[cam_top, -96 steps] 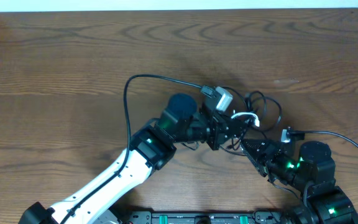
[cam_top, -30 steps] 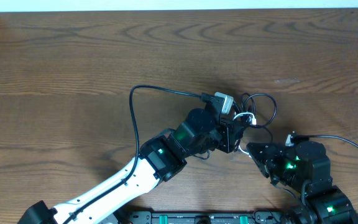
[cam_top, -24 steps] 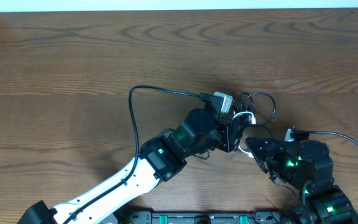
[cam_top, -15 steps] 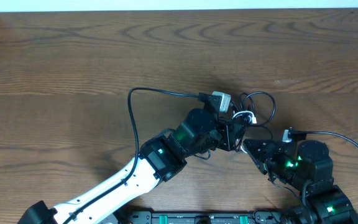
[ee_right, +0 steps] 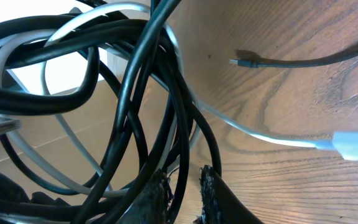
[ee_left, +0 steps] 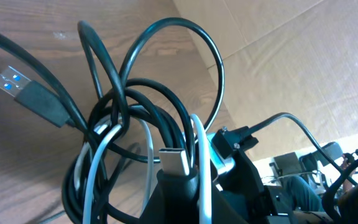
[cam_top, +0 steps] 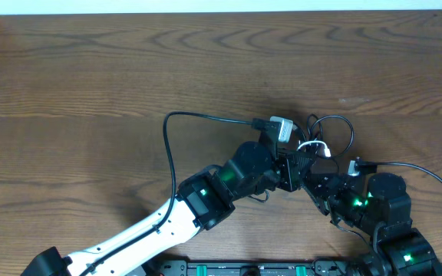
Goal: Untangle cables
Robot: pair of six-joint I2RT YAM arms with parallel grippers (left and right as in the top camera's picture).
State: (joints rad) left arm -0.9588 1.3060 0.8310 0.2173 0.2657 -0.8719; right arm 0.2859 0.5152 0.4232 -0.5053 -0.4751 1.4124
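Left pincer (ee_left: 188, 186) clenches and right pincer (ee_right: 183, 186) sits part open around strands of one tangled bundle of thin black and white cables (cam_top: 311, 142).

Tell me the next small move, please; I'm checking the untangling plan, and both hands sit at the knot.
Probably close the right hand, then draw it gently back from the left hand. Its fingers look still part open around one black cable. The left hand looks shut on the white cable, anchoring the tangle. A short pull might slip that strand free.
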